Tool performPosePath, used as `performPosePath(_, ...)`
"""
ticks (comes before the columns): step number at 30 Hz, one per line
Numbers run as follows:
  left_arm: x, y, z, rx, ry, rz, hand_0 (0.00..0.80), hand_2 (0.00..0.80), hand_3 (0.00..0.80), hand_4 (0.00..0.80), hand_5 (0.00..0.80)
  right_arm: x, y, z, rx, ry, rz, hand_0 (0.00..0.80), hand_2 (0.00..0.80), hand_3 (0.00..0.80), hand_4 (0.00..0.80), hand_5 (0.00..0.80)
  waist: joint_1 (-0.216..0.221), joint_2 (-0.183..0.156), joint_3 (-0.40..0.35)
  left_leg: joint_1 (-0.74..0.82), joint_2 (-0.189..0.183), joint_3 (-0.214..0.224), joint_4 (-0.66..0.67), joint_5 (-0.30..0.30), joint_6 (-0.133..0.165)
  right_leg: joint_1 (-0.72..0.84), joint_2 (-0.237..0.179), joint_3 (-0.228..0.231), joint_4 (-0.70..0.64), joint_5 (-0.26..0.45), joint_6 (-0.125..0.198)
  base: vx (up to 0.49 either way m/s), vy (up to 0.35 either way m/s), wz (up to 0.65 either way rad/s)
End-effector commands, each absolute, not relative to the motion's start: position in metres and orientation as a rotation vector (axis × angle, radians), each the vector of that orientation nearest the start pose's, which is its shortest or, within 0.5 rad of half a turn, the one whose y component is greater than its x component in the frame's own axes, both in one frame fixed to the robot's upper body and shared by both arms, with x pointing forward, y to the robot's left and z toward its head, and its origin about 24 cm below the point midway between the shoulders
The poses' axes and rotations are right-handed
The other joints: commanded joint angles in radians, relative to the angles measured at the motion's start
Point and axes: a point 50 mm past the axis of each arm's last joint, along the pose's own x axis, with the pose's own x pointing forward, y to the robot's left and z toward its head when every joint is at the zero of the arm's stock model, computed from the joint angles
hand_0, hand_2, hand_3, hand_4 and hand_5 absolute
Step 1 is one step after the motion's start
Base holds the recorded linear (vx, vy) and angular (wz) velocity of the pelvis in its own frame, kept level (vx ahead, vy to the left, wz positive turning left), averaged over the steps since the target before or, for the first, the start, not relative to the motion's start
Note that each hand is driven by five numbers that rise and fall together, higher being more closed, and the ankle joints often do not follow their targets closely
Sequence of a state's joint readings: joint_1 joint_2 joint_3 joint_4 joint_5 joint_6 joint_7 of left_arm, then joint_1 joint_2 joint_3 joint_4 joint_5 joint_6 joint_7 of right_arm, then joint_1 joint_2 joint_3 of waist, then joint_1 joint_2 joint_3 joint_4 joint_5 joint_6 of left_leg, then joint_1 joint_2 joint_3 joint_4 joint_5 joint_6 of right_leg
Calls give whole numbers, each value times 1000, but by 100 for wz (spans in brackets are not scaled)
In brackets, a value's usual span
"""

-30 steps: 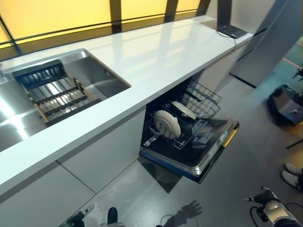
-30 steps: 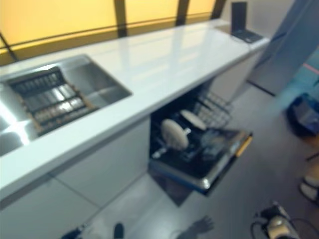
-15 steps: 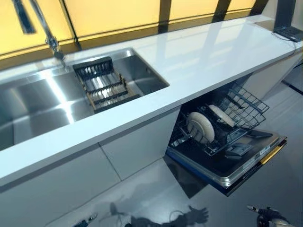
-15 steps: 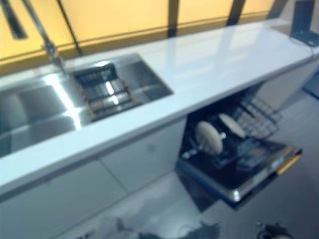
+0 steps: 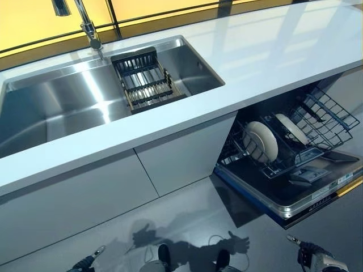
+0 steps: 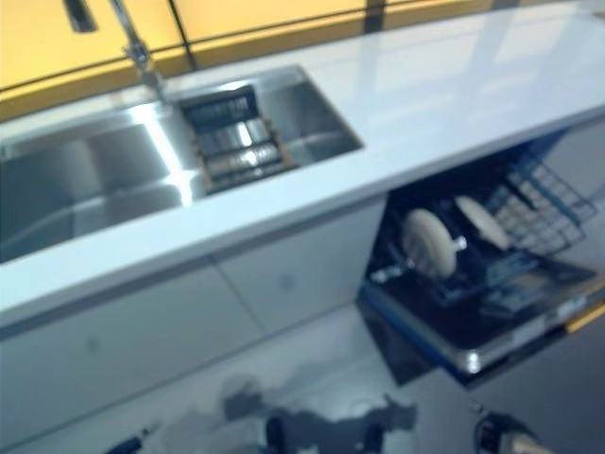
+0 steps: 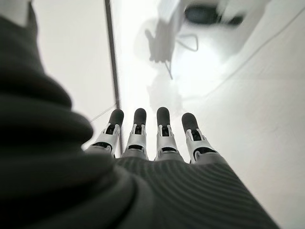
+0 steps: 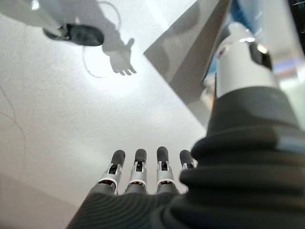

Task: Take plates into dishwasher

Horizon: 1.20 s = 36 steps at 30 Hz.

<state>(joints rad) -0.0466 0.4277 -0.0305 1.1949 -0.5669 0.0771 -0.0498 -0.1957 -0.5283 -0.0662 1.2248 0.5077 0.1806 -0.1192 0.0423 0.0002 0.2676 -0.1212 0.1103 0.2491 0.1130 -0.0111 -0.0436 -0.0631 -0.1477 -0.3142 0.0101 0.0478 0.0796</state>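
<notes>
Two white plates stand upright in the pulled-out lower rack (image 5: 326, 119) of the open dishwasher (image 5: 295, 198) at the right: one round plate (image 5: 261, 141) facing me and a second (image 5: 291, 128) behind it. My left hand (image 5: 85, 264) hangs low at the bottom left, and my right hand (image 5: 315, 262) hangs low at the bottom right, in front of the dishwasher door. The wrist views show the left hand (image 7: 152, 138) and the right hand (image 8: 147, 171) with straight fingers, empty, over the floor.
A steel sink (image 5: 62, 107) is set in the white counter (image 5: 272, 56), with a dark slatted drying rack (image 5: 144, 79) at its right end and a faucet (image 5: 88, 25) behind. Grey cabinet fronts (image 5: 113, 187) run below the counter. The open dishwasher door juts out over the floor.
The whole picture has shifted right, so the camera has turned left: more of the sink and the faucet show now. Both hands stay low and empty.
</notes>
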Motion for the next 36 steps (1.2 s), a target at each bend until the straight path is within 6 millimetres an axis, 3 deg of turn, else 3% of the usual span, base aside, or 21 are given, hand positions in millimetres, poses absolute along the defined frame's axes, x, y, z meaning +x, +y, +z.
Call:
performPosePath(1, 139, 306, -122, -162, 1003, 471, 0, 0, 0, 0, 0, 154, -365, -85, 100, 983, -811, 0, 0, 0, 0, 0, 6, -1, 11, 19, -26, -22, -19, -74, 46, 8, -26, -23, 53, -67, 30, -135, -92, 3)
performPosePath(6, 139, 315, -118, -148, 979, 486, 0, 0, 0, 0, 0, 156, -372, -78, 126, 949, -851, 0, 0, 0, 0, 0, -3, 4, 24, 28, -34, -18, -69, -46, 39, -4, -19, -24, 47, -69, 33, -103, -73, -2)
performPosePath(17, 143, 332, -107, -110, 949, 490, 0, 0, 0, 0, 0, 142, -381, -78, 305, 897, -947, 0, 0, 0, 0, 0, -23, 6, 41, 10, -27, -1, -32, -60, 39, -6, -18, 1, 55, -74, 29, -41, -50, 0)
performPosePath(22, 152, 333, -102, -130, 911, 486, 0, 0, 0, 0, 0, 156, -380, -72, 508, 746, -942, 0, 0, 0, 0, 0, -38, 12, 61, -19, -12, 15, 15, -74, 35, -27, -11, 19, 74, -87, 20, -27, -101, -4)
performPosePath(25, 157, 332, -101, -134, 899, 486, 0, 0, 0, 0, 0, 163, -382, -67, 491, 723, -951, 0, 0, 0, 0, 0, -41, 23, 77, -47, -4, 19, 38, -74, 28, -44, -6, 21, 86, -98, 8, -54, -121, -10)
performPosePath(28, 161, 333, -98, -137, 884, 493, 0, 0, 0, 0, 0, 175, -390, -55, 498, 671, -976, 0, 0, 0, 0, 0, -45, 42, 105, -88, 10, 16, 76, -69, 13, -79, 0, 13, 126, -119, -14, -66, -159, -5)
performPosePath(36, 158, 322, -106, -197, 878, 499, 0, 0, 0, 0, 0, 216, -392, -23, 853, 356, -908, 0, 0, 0, 0, 0, -65, 90, 159, -171, 35, 5, 187, -72, -14, -165, -1, 8, 266, -192, -75, -35, -69, -4)
